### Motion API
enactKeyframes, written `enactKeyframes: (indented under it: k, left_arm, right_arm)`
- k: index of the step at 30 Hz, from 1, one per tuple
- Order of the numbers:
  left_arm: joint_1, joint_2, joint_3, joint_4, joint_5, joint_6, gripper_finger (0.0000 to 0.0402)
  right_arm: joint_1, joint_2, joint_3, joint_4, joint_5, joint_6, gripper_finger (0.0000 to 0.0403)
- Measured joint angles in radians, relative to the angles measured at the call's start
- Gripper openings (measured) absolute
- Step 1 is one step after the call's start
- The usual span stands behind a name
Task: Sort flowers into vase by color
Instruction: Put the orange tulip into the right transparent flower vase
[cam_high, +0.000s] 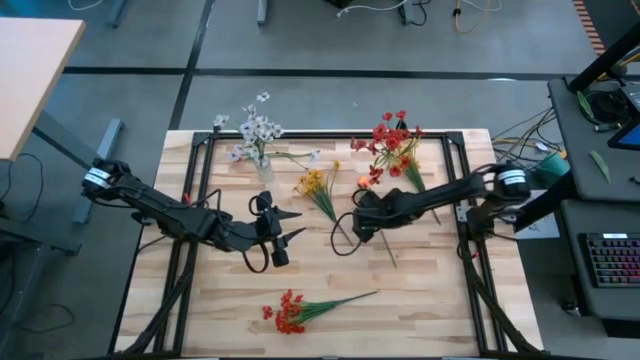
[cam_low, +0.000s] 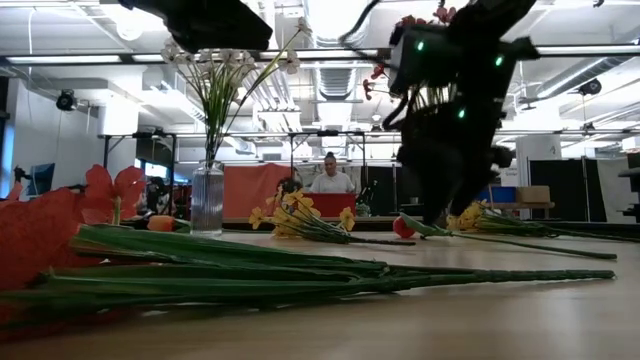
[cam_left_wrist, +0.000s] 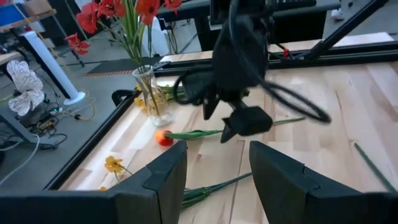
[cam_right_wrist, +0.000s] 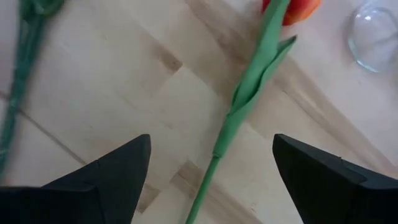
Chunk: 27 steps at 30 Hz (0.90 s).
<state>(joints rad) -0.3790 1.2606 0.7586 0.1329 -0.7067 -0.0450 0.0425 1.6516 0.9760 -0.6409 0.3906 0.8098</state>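
Note:
A single orange-red blossom (cam_high: 364, 182) on a long green stem (cam_right_wrist: 249, 93) lies flat on the table. My right gripper (cam_right_wrist: 211, 140) is open just above it, pointing down, one finger on either side of the stem without touching it; it also shows in the high view (cam_high: 357, 222). My left gripper (cam_high: 297, 225) is open and empty over the table's middle, pointing toward the right arm. A yellow spray (cam_high: 318, 185) lies on the table. A red spray (cam_high: 300, 310) lies near the front edge. White flowers stand in a glass vase (cam_high: 257, 140) and red flowers in another (cam_high: 395, 145).
The two glass vases stand near the table's far edge; the red one's base (cam_right_wrist: 376, 34) is close to the blossom. A black frame (cam_high: 465, 200) runs around the tabletop. Bare wood lies between the arms and the near red spray. A person (cam_low: 330, 180) sits far behind the table.

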Motion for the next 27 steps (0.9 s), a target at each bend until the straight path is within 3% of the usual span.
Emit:
enactKeyframes:
  k: [9,12,16,24,27]
  left_arm:
    - [0.002,0.000,0.000,0.000,0.000,0.051,0.0159]
    - [0.002,0.000,0.000,0.000,0.009,0.062,0.0159]
    - [0.002,0.000,0.000,-0.002,0.061,0.063,0.0159]
    - [0.001,0.000,0.000,-0.002,0.099,0.070,0.0159]
    - [0.001,0.000,0.000,-0.002,0.098,0.070,0.0159]
  right_arm:
    - [-0.011,0.062,-0.001,0.038,0.000,0.031,0.0322]
    - [-0.025,0.073,-0.004,0.052,-0.020,0.035,0.0299]
    - [-0.030,0.077,-0.006,0.068,-0.035,0.035,0.0232]
    - [-0.031,0.074,-0.009,0.104,-0.058,-0.013,0.0044]
    - [-0.030,0.068,-0.008,0.096,-0.056,-0.024,0.0018]
